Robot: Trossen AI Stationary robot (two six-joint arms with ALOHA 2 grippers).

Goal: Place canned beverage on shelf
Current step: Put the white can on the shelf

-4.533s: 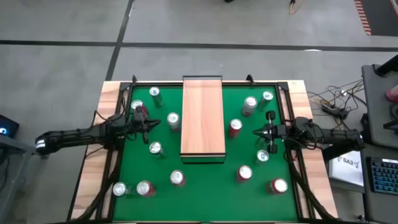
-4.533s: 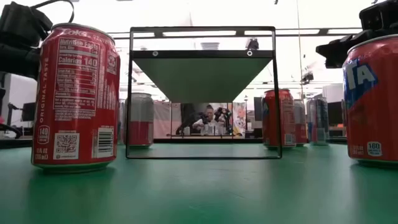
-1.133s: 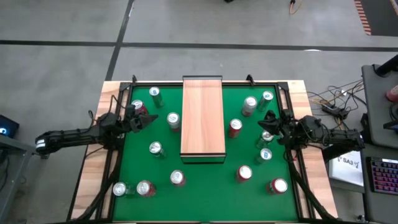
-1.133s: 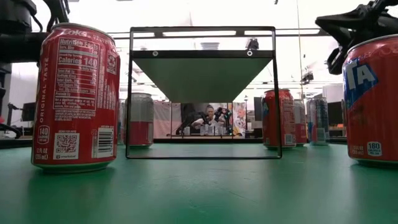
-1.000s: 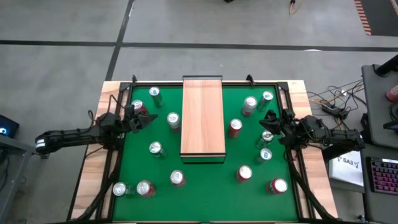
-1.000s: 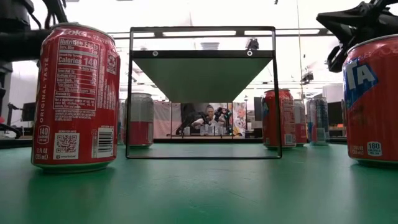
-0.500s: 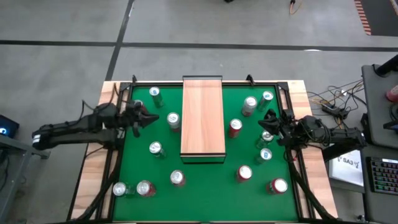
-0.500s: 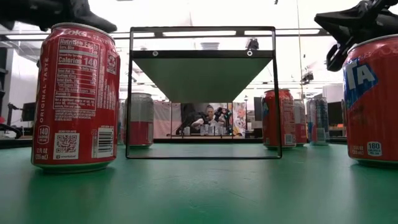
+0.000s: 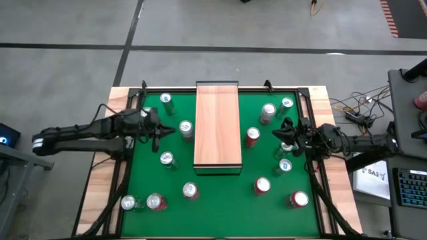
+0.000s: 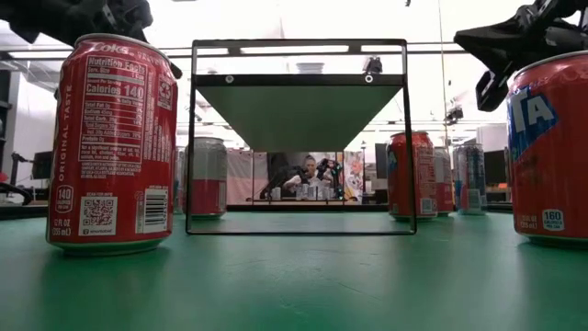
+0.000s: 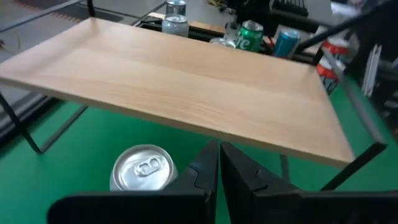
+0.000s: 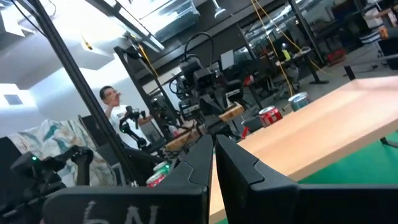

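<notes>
1. High view: left gripper (image 9: 162, 131), clenched and empty, has swung toward the silver can (image 9: 185, 127) beside the shelf (image 9: 217, 127).
2. Right gripper (image 9: 281, 131), clenched, barely moved.
3. Shelf bare; no can grasped yet.

A robotics lab: bare grey concrete floor (image 9: 267, 27), loose cables (image 9: 357, 107) beside the green test table (image 9: 220, 193), more black robot arms (image 12: 199, 81) on benches, a person (image 12: 112, 102) among them.

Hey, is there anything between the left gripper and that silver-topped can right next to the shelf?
Nothing visible. The left gripper, shut, hangs just left of the can, with only bare green mat between them. The shelf top is empty.
</notes>
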